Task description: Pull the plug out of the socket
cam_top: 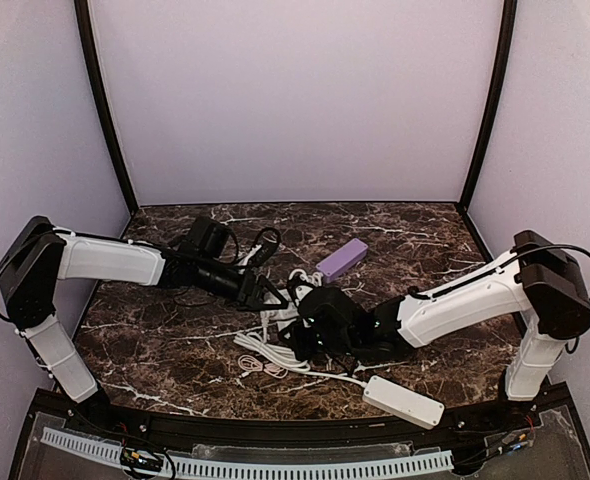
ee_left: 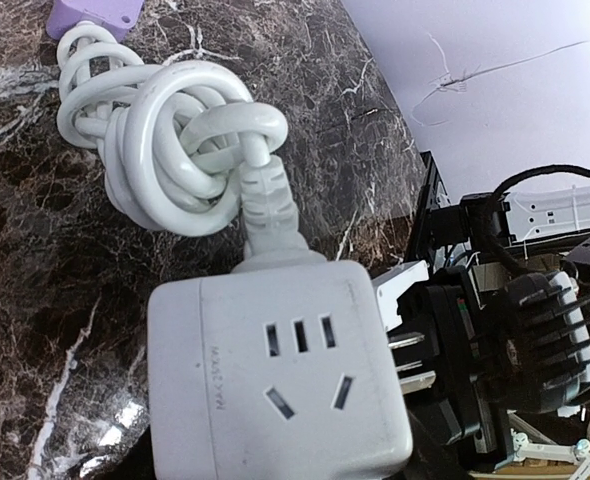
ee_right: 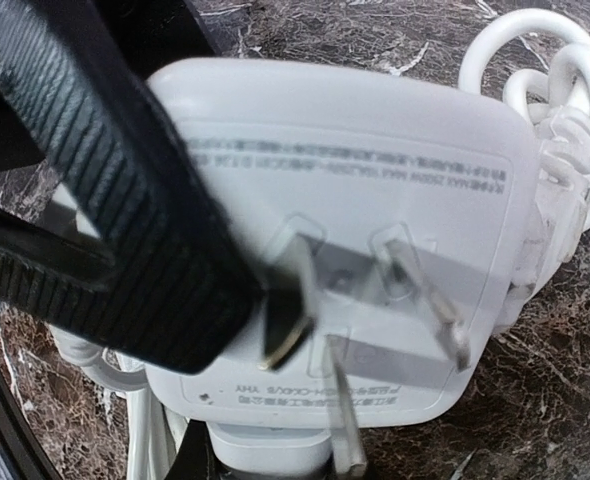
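The white cube socket [ee_left: 275, 370] fills the left wrist view, its own cord coiled in a knot [ee_left: 175, 140] behind it. My left gripper [cam_top: 267, 298] is shut on the socket; its fingers are hidden. My right gripper [cam_top: 313, 325] is shut on the plug [ee_left: 400, 288] at the socket's right side. Three bare metal prongs [ee_left: 413, 362] stick out of the socket's back. In the right wrist view the prongs [ee_right: 425, 300] stick out of the socket's labelled face [ee_right: 375, 130], tips free; one black finger [ee_right: 125, 200] crosses in front.
A purple box [cam_top: 342, 260] lies behind the grippers. The long white power strip [cam_top: 403, 400] lies near the front edge, its cord running back to the grippers. A thin white cable [cam_top: 260, 362] lies in front of the socket. Purple walls close in three sides.
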Available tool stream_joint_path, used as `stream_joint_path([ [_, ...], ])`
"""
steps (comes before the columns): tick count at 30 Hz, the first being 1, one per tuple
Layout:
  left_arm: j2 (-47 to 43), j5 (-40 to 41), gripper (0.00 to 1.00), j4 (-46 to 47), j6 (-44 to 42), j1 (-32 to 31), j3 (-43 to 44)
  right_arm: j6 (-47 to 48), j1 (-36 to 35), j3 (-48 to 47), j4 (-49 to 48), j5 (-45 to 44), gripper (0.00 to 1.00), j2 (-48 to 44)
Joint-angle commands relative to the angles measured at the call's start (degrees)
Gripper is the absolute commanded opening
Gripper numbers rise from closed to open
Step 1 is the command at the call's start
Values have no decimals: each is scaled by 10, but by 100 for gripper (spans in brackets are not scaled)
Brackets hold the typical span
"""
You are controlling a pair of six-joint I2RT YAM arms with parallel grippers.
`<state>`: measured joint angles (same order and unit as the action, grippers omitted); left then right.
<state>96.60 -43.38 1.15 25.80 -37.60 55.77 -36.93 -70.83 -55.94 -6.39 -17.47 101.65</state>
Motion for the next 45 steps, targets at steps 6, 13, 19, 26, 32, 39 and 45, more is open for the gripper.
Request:
stream_joint_path([
  [6, -23, 51, 4, -25, -15, 39, 2, 67, -27, 25, -57, -30, 0, -34],
  [13, -30, 62, 4, -21, -16, 41, -2, -14, -23, 0, 16, -71, 0, -30],
  [19, -39, 73, 4, -21, -19, 43, -7, -115, 4, 2, 61, -49, 0, -35],
  [26, -41, 75, 3, -22, -19, 44, -7, -155, 25, 10, 79, -17, 0, -39],
  [32, -40, 76, 3, -22, -19, 47, -7, -130, 24, 13, 72, -18, 0, -39],
  [39, -44, 81, 3, -21, -17, 51, -10, -165, 24, -1, 117, -19, 0, -35],
  [45, -49, 85, 3, -20, -15, 57, -12, -201, 29, 5, 133, -4, 0, -35],
])
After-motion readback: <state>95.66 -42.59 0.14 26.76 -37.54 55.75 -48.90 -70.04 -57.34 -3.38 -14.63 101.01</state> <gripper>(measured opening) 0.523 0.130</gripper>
